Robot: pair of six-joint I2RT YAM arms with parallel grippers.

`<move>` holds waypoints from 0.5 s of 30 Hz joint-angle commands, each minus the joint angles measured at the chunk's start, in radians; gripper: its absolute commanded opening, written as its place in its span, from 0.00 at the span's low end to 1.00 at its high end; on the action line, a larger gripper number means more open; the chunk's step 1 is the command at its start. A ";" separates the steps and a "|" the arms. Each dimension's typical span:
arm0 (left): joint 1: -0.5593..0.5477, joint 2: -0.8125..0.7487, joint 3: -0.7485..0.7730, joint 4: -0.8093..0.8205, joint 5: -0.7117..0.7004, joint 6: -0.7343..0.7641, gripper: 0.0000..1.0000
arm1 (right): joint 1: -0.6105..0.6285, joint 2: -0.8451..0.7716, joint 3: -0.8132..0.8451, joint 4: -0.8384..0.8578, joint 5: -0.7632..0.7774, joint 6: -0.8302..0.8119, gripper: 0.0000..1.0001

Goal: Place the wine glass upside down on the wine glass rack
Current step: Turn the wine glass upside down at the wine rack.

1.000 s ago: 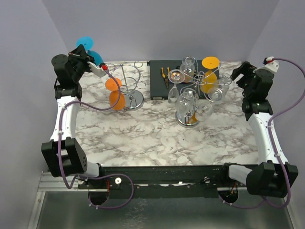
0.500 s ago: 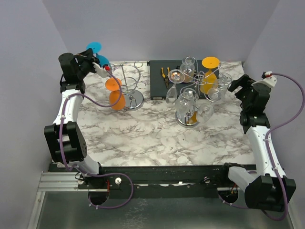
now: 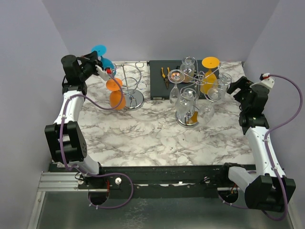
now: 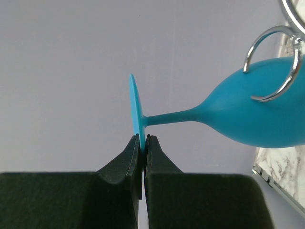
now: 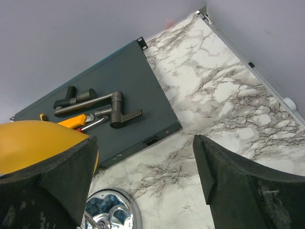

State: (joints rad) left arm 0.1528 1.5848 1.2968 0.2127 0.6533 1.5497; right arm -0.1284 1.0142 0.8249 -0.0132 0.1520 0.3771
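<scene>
The left gripper (image 3: 94,57) is clamped on the rim of the foot disc of the blue wine glass (image 3: 100,50). In the left wrist view the fingers (image 4: 135,151) close flat on both faces of the disc, with the blue wine glass (image 4: 261,114) upside down, stem roughly upright.

The glass is held in the air at the far left corner of the marble table (image 3: 143,138), just beside the wire rack (image 3: 132,99). Two chrome rings (image 4: 272,64) of that rack cross in front of the bowl; whether they touch it cannot be determined.

Obstructions on the wire rack: one orange glass hangs on the side nearest the gripper.

Other items: a dark mat (image 3: 158,81) with pliers (image 3: 165,73) lies at the far edge. A second rack (image 3: 193,112) to its right carries several clear glasses (image 3: 185,101) and a yellow glass (image 3: 210,62).

The right gripper (image 3: 237,86) hangs above the right side of the table with its jaws wide and nothing between them. In its wrist view the right gripper (image 5: 145,160) sits near the yellow glass (image 5: 38,143), above the dark mat (image 5: 119,81).
</scene>
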 commanded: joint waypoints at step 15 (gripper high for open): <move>-0.046 -0.023 -0.029 -0.061 0.129 0.063 0.00 | -0.003 -0.036 0.018 -0.043 0.015 -0.002 0.88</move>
State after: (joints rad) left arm 0.1322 1.5848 1.2705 0.1791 0.6777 1.5753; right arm -0.1284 0.9985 0.8253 -0.0345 0.1524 0.3771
